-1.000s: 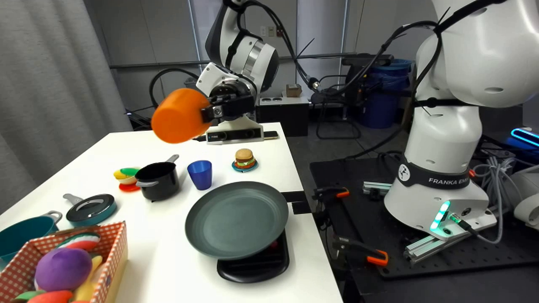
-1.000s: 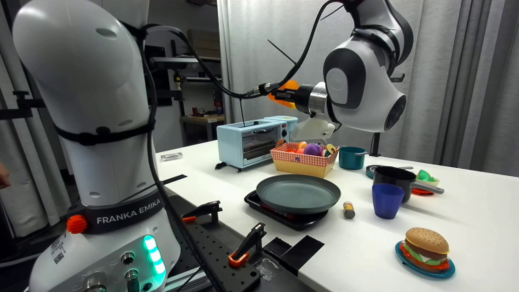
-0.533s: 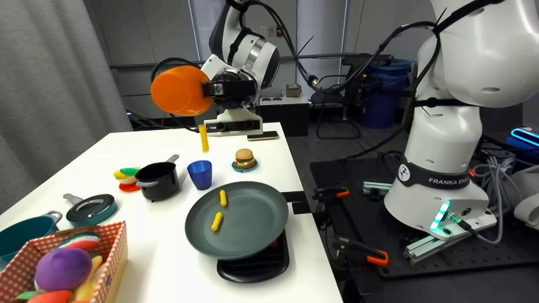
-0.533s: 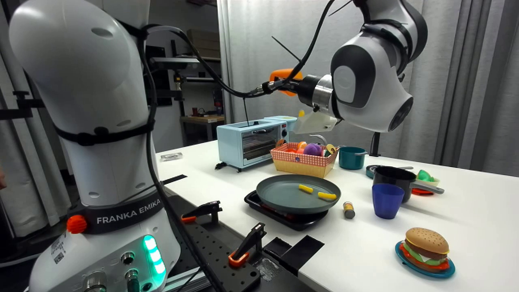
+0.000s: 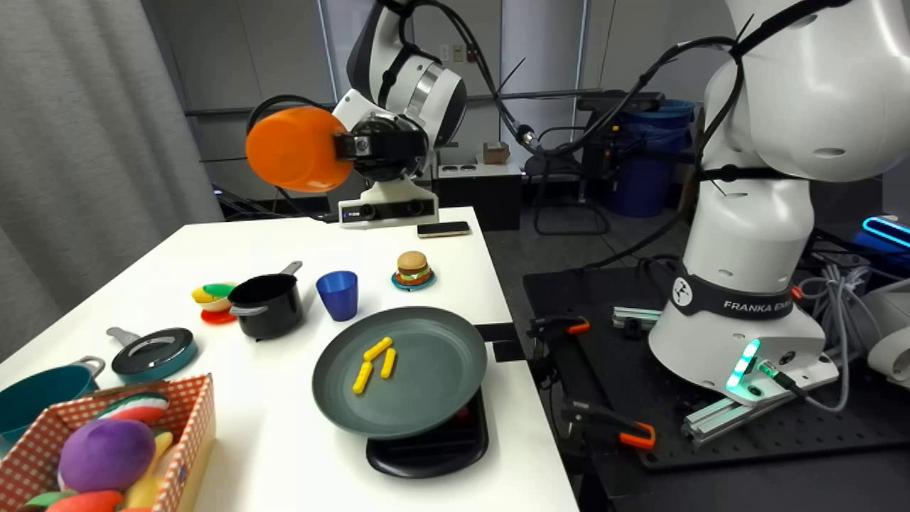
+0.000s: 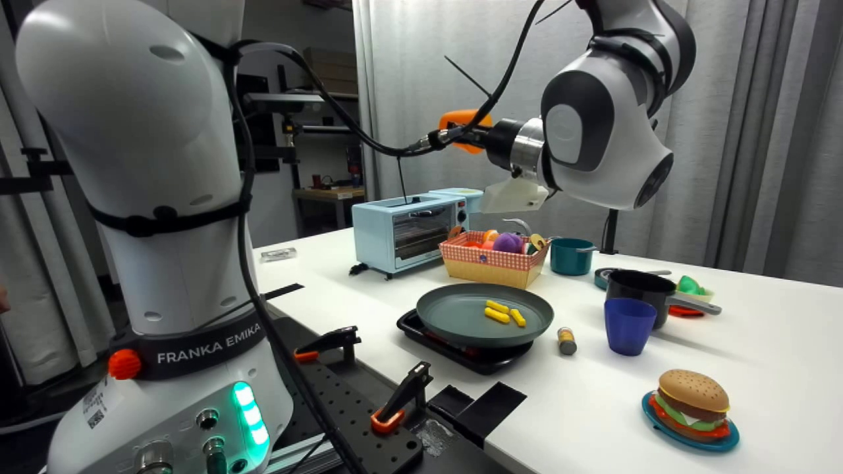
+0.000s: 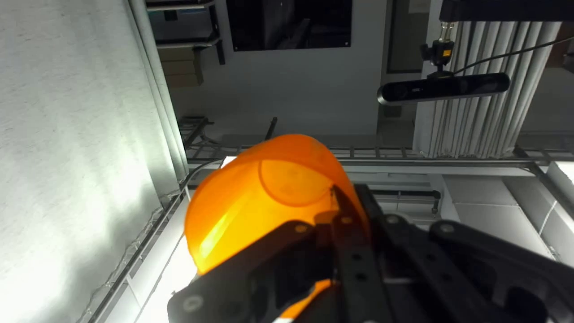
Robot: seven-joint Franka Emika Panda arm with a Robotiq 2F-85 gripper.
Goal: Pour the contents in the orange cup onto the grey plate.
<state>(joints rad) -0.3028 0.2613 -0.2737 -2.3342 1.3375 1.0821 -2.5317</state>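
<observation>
grey plate (image 5: pixel 434 377), dark, round, broad and shallow with a raised rim, sits well below the black two-fingered pincer (image 5: pixel 345 146). beneath the plate, farther under the pincer, lies a flat black base (image 5: pixel 426 462). at the pincer's tips, tilted well over, is a tapered bright orange plastic cup (image 5: pixel 295 149); the pincer is pinching its wall, and the wrist view looks into its mouth. smallest are three short yellow sticks (image 5: pixel 362 377), lying close together on the plate, well below the pincer.
</observation>
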